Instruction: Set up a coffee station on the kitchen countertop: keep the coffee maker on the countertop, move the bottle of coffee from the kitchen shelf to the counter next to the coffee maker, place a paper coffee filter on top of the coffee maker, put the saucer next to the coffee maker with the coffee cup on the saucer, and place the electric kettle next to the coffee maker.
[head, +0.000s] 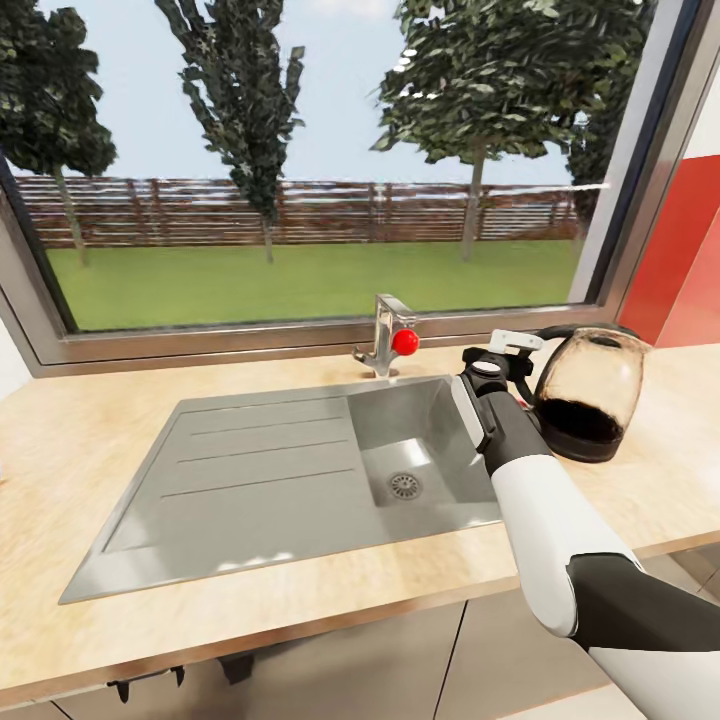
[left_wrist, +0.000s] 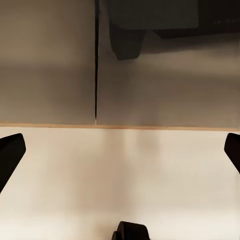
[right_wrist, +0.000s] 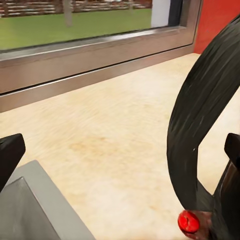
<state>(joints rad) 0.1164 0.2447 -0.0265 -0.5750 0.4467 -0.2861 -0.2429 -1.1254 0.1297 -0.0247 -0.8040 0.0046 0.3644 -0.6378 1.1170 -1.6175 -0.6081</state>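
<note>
The wooden counter ran under a big window, with a sink set in it. The electric kettle stood beside the sink. The right gripper reached toward its handle, fingers apart, ready to grab. The left gripper was wide open, holding nothing.

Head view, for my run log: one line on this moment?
right claw: open, at handle | glass electric kettle: on countertop, right of steel sink

No readable text, label, brand, number or sign is showing anywhere in these views. The electric kettle at the right of the frame and the sink at center are showing plain, unmarked faces.
</note>
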